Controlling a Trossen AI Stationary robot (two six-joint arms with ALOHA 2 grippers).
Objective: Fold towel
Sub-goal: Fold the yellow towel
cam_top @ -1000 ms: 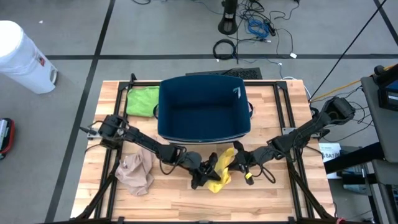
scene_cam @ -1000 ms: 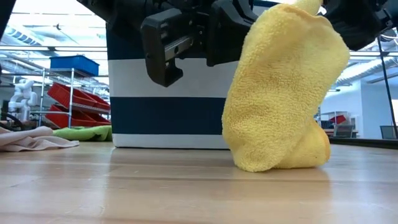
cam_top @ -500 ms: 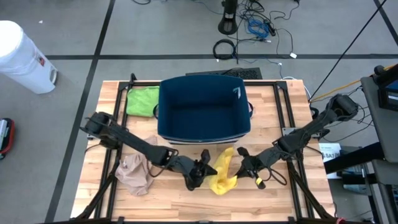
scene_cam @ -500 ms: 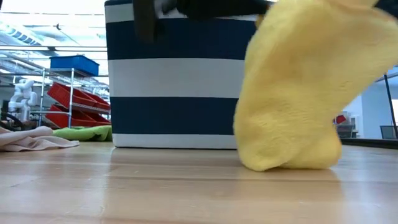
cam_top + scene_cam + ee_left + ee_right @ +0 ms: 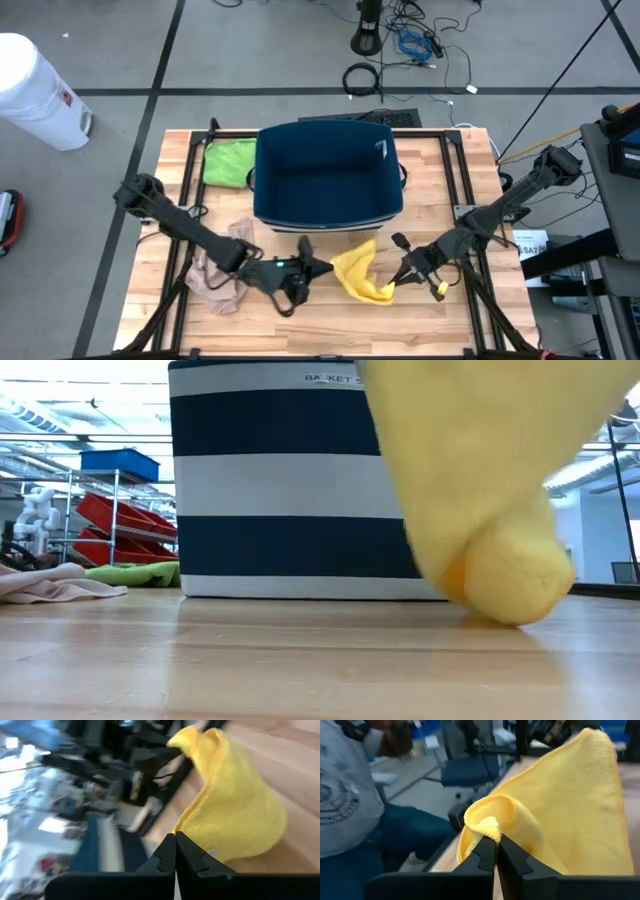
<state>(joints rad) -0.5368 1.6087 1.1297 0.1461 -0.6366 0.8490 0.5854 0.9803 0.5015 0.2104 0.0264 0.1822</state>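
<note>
1. The yellow towel [image 5: 360,277] hangs bunched over the wooden table [image 5: 450,320], in the strip between the blue basket [image 5: 327,172] and the table's front edge, with bare boards in front of it.
2. The left gripper [image 5: 318,267] is at the towel's left side, fingers pressed together; the left wrist view shows terry cloth [image 5: 235,810] just beyond the fingertips, and whether a fold is pinched there is hard to tell.
3. The right gripper [image 5: 397,282] is clamped on a rolled corner of the towel [image 5: 492,827] at its right end.
4. The towel is soft, looped terry, draped in a ridge [image 5: 480,500] with one rounded lump just above the boards.
5. A crumpled beige cloth [image 5: 222,270] lies under the left arm; a green cloth [image 5: 228,162] lies beside the basket's left wall.
6. A person in a grey shirt [image 5: 340,790] sits beyond the table.
</note>
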